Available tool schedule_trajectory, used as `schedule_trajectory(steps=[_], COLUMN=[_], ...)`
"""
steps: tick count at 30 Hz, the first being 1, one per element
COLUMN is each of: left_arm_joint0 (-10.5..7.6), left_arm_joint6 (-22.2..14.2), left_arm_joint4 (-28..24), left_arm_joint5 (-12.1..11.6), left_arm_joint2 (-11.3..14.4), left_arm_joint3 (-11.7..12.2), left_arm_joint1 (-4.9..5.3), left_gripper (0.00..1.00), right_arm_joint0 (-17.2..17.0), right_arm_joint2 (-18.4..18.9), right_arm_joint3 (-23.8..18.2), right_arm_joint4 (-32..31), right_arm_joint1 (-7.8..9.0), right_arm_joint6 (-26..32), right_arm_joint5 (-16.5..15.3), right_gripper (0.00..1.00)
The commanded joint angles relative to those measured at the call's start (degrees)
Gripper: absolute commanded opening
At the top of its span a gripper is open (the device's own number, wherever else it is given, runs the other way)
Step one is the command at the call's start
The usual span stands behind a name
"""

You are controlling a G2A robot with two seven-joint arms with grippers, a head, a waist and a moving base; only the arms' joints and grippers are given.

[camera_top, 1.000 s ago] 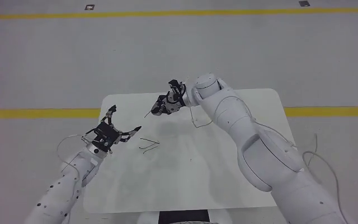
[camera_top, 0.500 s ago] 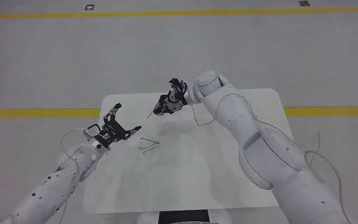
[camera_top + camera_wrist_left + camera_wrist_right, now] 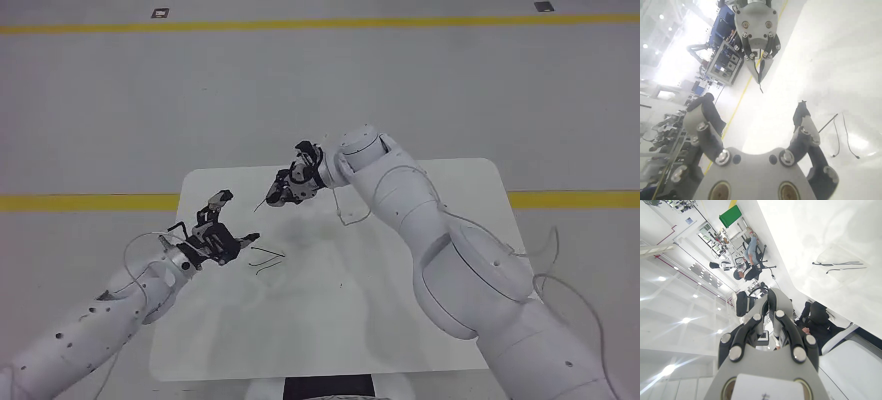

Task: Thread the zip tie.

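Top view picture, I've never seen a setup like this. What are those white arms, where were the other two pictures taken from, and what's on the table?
This is a two-armed robot working at a white table. The top view comes from a camera above the arms, looking down. The other two pictures come from small cameras on each wrist, looking out along that arm's own gripper, which is the pincer at the arm's end. The left gripper is open and holds nothing. The right gripper is shut on a thin black zip tie, whose end sticks out towards the left gripper. A few loose zip ties lie on the table near the left gripper.
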Motion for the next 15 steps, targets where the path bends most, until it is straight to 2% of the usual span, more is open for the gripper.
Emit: schedule_trajectory(steps=[1, 5, 9, 15], left_arm_joint0=[0.01, -0.11, -0.98, -2.51], left_arm_joint6=[0.0, -0.8, -1.7, -3.2], left_arm_joint4=[0.0, 0.0, 0.0, 0.0], left_arm_joint5=[0.0, -0.5, -1.0, -1.2], left_arm_joint2=[0.0, 0.1, 0.8, 2.8], left_arm_joint3=[0.0, 0.1, 0.1, 0.3], left_arm_joint1=[0.0, -0.19, -0.4, -0.45], left_gripper=[1.0, 1.0, 1.0, 1.0], right_arm_joint0=[0.0, -0.6, -1.4, -2.0], right_arm_joint2=[0.0, -0.1, 0.2, 0.4], right_arm_joint3=[0.0, -0.6, -3.1, -3.5], right_arm_joint4=[0.0, -0.5, -1.7, -2.7], right_arm_joint1=[0.01, 0.03, 0.54, 0.67], right_arm_joint6=[0.0, -1.3, -3.4, -5.8], right_arm_joint5=[0.0, -0.3, 0.0, 0.0], right_gripper=[0.0, 0.0, 0.0, 0.0])
